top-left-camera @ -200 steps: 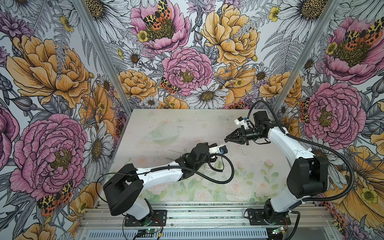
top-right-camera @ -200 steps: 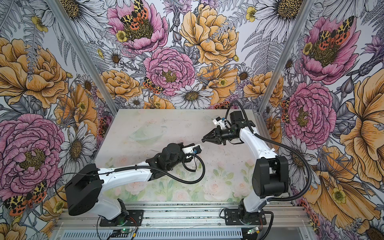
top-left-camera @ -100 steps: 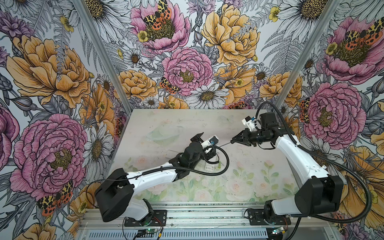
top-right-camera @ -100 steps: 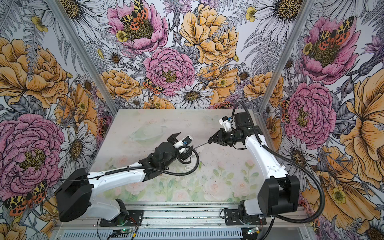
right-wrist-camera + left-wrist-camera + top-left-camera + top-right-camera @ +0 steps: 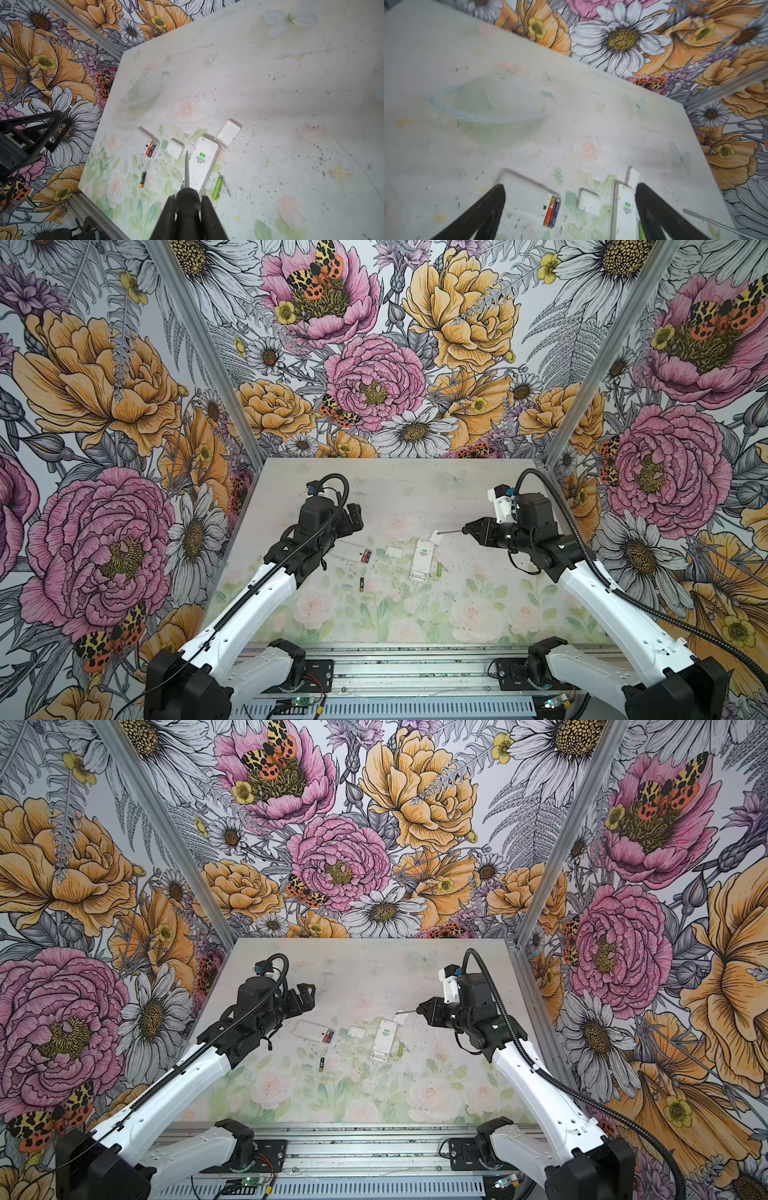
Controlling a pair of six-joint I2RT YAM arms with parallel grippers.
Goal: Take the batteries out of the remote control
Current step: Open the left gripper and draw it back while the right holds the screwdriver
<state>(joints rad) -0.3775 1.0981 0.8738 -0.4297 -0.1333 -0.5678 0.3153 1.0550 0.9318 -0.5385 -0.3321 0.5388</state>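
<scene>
Wide shot first: the pale floral table point(image 5: 415, 497), with both arms reaching over its middle. The left gripper point(image 5: 569, 187) hangs off the surface, jaws flung wide, nothing between them. The right gripper point(image 5: 188, 197) is clamped tight on the screwdriver point(image 5: 187, 170), metal shaft jutting toward the centre. Nearest the left gripper lies a white remote point(image 5: 349, 549), back up, bay uncovered, and there they are: an orange battery point(image 5: 549, 212) and a dark battery point(image 5: 555, 213) side by side inside that bay. To its right is a second remote point(image 5: 422, 560), longer, back up, green label showing. A big cover point(image 5: 227, 134) butts against that remote's far end, and a small cover point(image 5: 175, 149) sits between the two remotes. Loose on the table are two more: a green battery point(image 5: 217, 188) just beside the second remote's right edge, and a gold-ended battery point(image 5: 142, 179) lying alone nearer the front, apart from both remotes.
</scene>
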